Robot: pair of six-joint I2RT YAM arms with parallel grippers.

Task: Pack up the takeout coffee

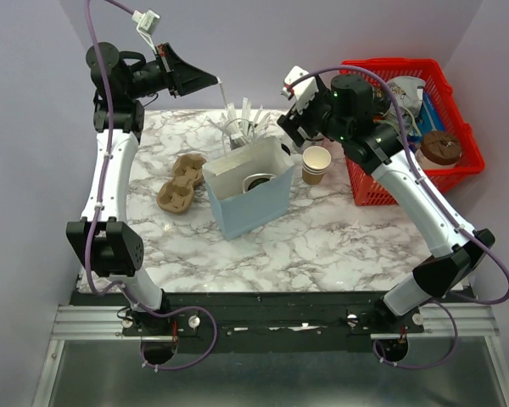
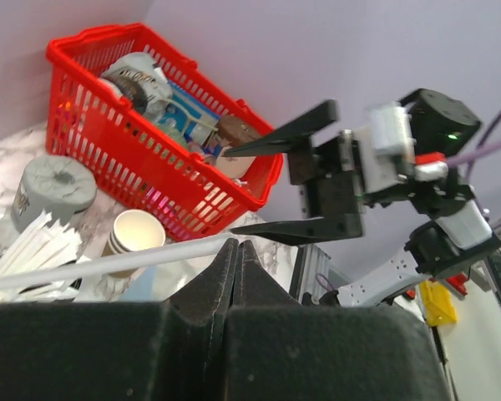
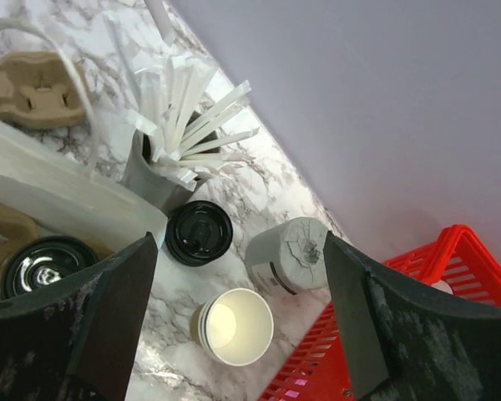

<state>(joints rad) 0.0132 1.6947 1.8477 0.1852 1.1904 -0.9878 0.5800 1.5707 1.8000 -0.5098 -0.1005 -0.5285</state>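
From above, we see the left gripper (image 1: 212, 82) pinched on a straw (image 1: 223, 87), with the takeout coffee (image 1: 259, 181) in the bag (image 1: 246, 212), below the right gripper (image 1: 290, 127).

Left wrist: our jaws meet on the straw (image 2: 108, 266).

Right wrist: jaws stand wide apart, and the coffee (image 3: 37, 266) lies outside the gap, beyond one finger.

We judge it light and crushable; hold the cup wall under the lid.

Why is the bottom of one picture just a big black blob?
Left wrist view: that's the left claw, shut on a white straw, so close to the camera it fills the bottom, dark and soft; the red basket behind looks sharp.
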